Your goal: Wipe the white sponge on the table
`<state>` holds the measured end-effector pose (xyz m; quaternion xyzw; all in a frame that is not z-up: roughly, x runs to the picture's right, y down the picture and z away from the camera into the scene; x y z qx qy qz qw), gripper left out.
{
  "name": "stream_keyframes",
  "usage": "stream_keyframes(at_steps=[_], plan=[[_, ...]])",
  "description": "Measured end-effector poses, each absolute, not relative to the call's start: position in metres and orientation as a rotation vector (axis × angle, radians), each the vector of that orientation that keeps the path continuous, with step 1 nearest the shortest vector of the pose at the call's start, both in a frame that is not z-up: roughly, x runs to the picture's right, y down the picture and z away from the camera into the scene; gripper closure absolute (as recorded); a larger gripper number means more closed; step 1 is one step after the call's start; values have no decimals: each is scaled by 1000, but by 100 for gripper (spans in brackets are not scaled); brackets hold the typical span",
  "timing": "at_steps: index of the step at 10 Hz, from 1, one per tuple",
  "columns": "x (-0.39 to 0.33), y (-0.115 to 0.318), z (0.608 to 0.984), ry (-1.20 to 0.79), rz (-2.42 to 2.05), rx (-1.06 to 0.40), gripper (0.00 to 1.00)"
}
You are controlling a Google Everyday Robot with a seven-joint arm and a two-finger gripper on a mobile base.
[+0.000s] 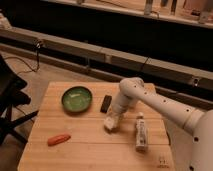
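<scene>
The white sponge (110,124) is a small off-white block on the wooden table (75,150), right of centre. My gripper (113,117) comes down from the white arm at the right and sits directly on the sponge, pressing it against the tabletop. The sponge's upper part is hidden by the gripper.
A green bowl (77,98) stands at the back left. A black block (105,103) lies just behind the sponge. A white bottle (141,132) lies to the right. An orange carrot-like object (58,139) lies front left. A dark chair (10,100) is left of the table.
</scene>
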<state>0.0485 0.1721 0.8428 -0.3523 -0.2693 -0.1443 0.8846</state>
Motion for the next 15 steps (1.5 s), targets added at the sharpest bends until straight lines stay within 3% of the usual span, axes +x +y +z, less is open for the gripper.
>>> stream_keyframes(at_steps=[15], plan=[[64,149,857,-519,-300,-732,94]])
